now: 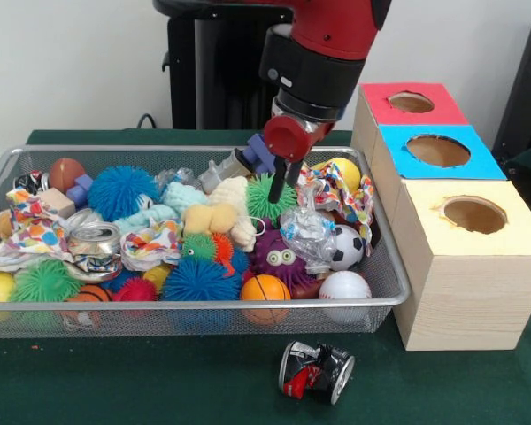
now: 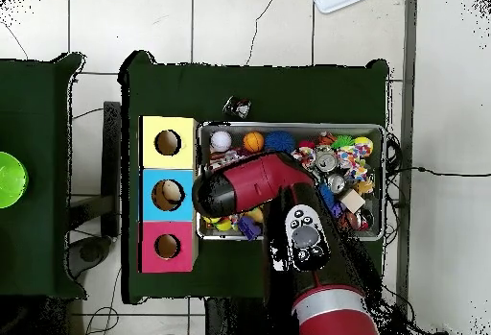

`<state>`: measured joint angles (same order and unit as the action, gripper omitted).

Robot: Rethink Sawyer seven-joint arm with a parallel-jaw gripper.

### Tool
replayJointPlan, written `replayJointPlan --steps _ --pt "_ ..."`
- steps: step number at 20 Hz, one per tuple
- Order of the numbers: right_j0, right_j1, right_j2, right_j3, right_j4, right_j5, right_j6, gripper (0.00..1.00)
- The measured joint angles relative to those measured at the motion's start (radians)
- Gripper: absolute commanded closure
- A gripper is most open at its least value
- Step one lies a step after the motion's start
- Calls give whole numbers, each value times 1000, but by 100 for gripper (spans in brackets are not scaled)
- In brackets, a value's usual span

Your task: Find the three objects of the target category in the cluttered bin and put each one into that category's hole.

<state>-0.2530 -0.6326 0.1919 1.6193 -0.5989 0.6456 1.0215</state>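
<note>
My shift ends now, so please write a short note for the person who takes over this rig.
Gripper hangs low over the bin, at its far side; it is open.
Far bottle lies at the far wall, beside the gripper.
Crinkled bottle lies beside the football.
Third bottle lies at the far wall, right of the blue spiky ball.
Red-topped hole: nothing seen inside.
Done: nothing visibly. Left: all three.

Table (image 1: 159, 381) covered in dark green cloth. On it: wire mesh basket (image 1: 195, 320) full of toys, spanning the left and centre; wooden box (image 1: 467, 292) with three holes, touching the basket's right end; crushed can (image 1: 316, 371) on its side, near the basket's front edge.
</note>
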Motion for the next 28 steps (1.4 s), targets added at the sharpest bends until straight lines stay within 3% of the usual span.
replayJointPlan --steps 11,16,22,28 --pt "-6 32 -17 62 16 -3 0 0" --pt "-26 45 -11 93 47 -53 0 0" --pt "-151 56 68 151 166 -153 0 0" --pt "-251 55 140 184 249 -156 0 0"
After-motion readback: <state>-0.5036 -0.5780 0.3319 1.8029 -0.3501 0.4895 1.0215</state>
